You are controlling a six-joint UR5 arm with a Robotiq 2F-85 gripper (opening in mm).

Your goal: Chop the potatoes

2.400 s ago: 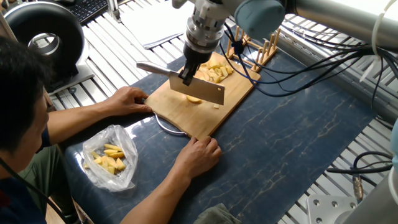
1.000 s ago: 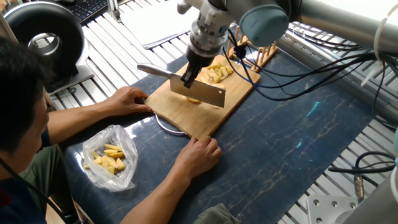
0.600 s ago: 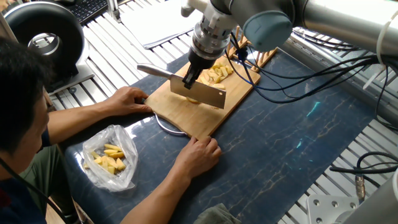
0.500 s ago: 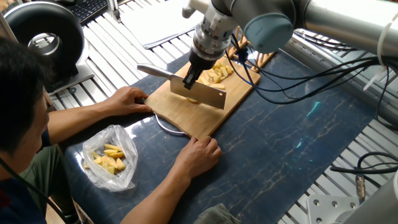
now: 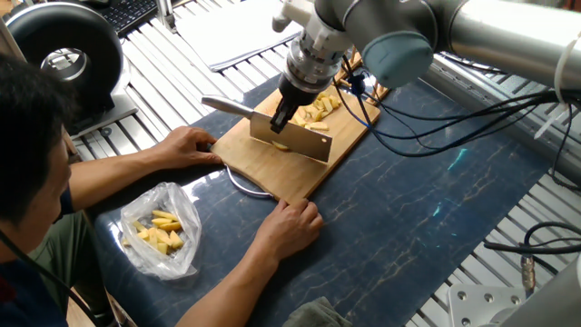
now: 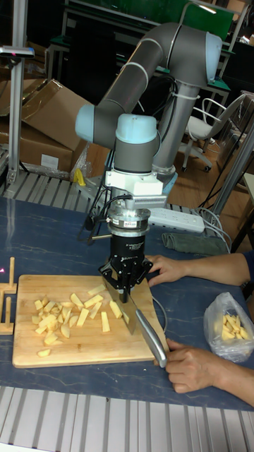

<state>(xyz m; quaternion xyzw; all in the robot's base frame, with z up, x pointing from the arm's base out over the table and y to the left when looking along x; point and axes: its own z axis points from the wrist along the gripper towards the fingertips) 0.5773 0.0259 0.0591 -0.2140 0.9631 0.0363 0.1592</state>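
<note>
My gripper [image 5: 285, 115] is shut on the spine of a steel cleaver [image 5: 292, 139], its handle [image 5: 227, 106] pointing left. The blade stands edge-down on a wooden cutting board [image 5: 340, 145], over one pale potato piece [image 5: 280, 146] that is mostly hidden. Several cut potatoes [image 5: 319, 105] lie heaped behind the blade. In the tall fixed view the gripper [image 6: 125, 281] holds the cleaver [image 6: 147, 326] at the right end of the potatoes [image 6: 65, 315] spread over the board [image 6: 85, 355].
A person's hands [image 5: 187, 145] [image 5: 292, 227] hold the board's near corners, close to the blade. A clear bag of yellow pieces [image 5: 162, 231] lies front left. A wooden rack [image 5: 387, 76] and cables [image 5: 436, 123] sit behind the board.
The gripper and cleaver have shifted slightly right and lower onto the board, so the blade now covers more of the potato piece. The hands and the bag have stayed put.
</note>
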